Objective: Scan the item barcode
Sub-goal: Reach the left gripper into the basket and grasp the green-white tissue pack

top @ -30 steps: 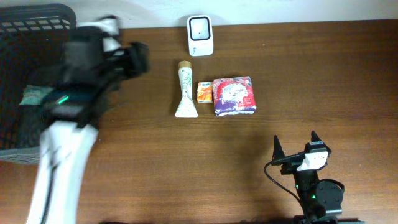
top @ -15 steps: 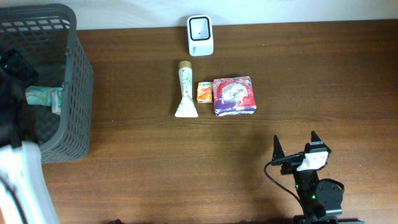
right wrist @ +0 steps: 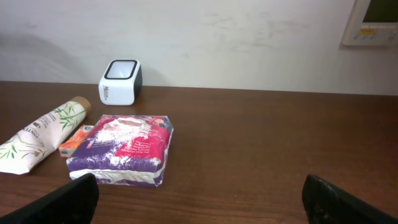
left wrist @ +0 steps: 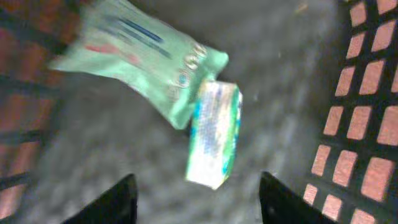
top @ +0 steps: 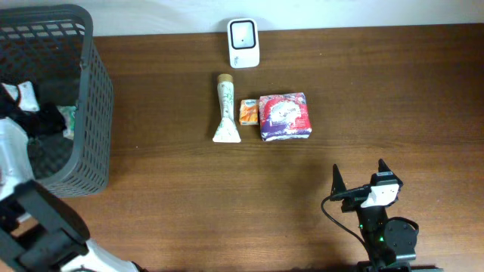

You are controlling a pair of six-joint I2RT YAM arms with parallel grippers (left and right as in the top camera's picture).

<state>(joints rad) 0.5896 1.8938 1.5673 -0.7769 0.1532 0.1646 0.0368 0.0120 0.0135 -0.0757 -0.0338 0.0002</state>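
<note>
Left gripper (left wrist: 198, 198) is hanging inside the dark plastic mesh basket (top: 94, 113) at left. Its fingers are apart and empty over a small white-and-green box (left wrist: 214, 134) touching a green foil pouch (left wrist: 137, 59). The view is blurry, so the box is probably the target. Best approach is pinching the box's narrow sides, clear of the pouch, then facing its barcode to the white scanner (top: 243, 32) at the far edge. Right gripper (top: 358, 170) is sitting spread wide, near right.
</note>
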